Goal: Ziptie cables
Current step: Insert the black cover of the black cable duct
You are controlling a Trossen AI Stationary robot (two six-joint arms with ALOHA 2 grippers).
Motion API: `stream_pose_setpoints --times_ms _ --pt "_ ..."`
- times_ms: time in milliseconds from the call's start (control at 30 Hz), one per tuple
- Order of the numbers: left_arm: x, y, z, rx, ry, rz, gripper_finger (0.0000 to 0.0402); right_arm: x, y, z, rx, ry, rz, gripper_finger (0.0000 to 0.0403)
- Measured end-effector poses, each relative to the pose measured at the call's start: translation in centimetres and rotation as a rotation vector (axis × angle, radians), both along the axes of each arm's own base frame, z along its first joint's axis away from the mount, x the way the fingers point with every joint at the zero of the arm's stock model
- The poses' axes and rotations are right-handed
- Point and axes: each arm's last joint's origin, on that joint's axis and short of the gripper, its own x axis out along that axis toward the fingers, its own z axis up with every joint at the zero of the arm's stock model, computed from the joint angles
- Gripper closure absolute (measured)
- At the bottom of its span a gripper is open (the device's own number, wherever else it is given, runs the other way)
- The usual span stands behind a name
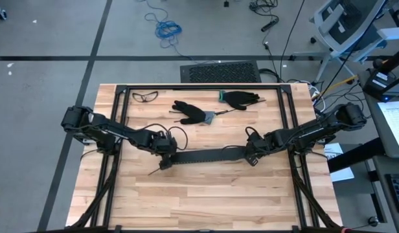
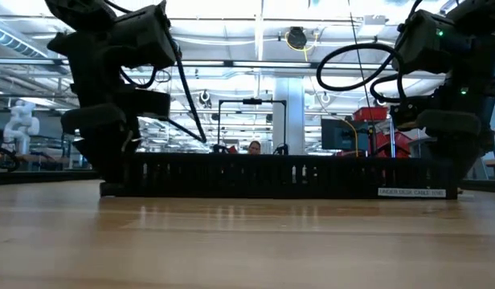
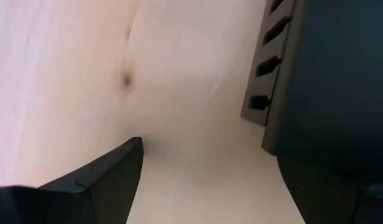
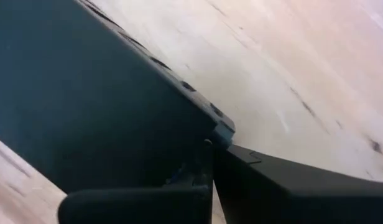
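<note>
A long black slotted strip lies flat across the middle of the wooden table, and the low view shows its long side. My left gripper points down at the strip's left end, open. One finger stands over bare wood; the other is beside the strip's slotted wall, and I cannot tell whether it touches. My right gripper is shut at the strip's right end. The cables are hidden or out of view. My right gripper comes from above, pointing steeply down, with its fingers shut at the corner of the strip's right end. The fingers themselves hide how much of the wall sits between them. The strip stays flat on the table.
Two black gloves and safety glasses lie at the far side. A thin black stick lies by the strip's left end. A black frame runs round the table's far and side edges. Bare wood lies along the near side.
</note>
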Motion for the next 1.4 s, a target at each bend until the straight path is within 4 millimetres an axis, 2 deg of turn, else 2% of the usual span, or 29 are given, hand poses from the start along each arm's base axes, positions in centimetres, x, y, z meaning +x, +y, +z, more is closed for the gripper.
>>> stream_pose_setpoints --times_ms 133,333,467,633,800,833,1000,1100,1167,1267,1333,1400 --pt "-1.1 -0.1 0.2 0.011 0.085 -0.006 0.0047 0.2 0.1 0.1 0.009 -0.013 0.037 0.0402" --pt "-2.0 -0.1 1.0 0.015 0.103 -0.023 0.0047 0.1 0.1 0.1 0.015 0.000 0.069 0.0402" --pt "-3.3 0.0 1.1 0.017 0.223 -0.031 0.0047 -0.1 0.2 0.1 0.040 0.024 0.096 0.0403" --pt "-4.9 0.2 1.3 0.025 0.369 -0.024 0.0047 -1.9 0.0 1.0 0.052 0.239 0.153 0.0403" --pt "-5.0 0.3 2.6 0.045 0.259 0.021 0.0047 -4.2 -0.6 3.2 -0.025 0.445 0.153 0.0403" --pt "-5.0 0.3 3.0 0.073 0.223 0.033 0.0047 -4.3 -0.7 3.5 -0.050 0.433 0.135 0.0403" --pt "-3.7 1.3 5.6 0.336 -0.121 0.094 0.0047 -3.0 -1.5 5.1 -0.226 0.148 -0.055 0.0403" --pt "-1.7 2.7 7.5 0.409 -0.388 0.164 0.0047 -0.6 -2.4 6.1 -0.303 -0.154 -0.187 0.0403" --pt "-0.3 3.9 9.1 0.327 -0.609 0.214 0.0047 2.0 -3.0 7.4 -0.319 -0.419 -0.167 0.0403" --pt "0.5 5.3 12.6 0.057 -1.004 0.286 0.0047 5.2 -3.9 11.5 -0.355 -0.875 -0.001 0.0403" --pt "-0.2 5.4 14.9 -0.059 -1.177 0.261 0.0047 5.9 -4.5 14.6 -0.378 -1.067 0.050 0.0403" --pt "-1.3 4.9 16.3 -0.076 -1.244 0.230 0.0047 5.5 -4.8 17.2 -0.420 -1.137 0.064 0.0403"
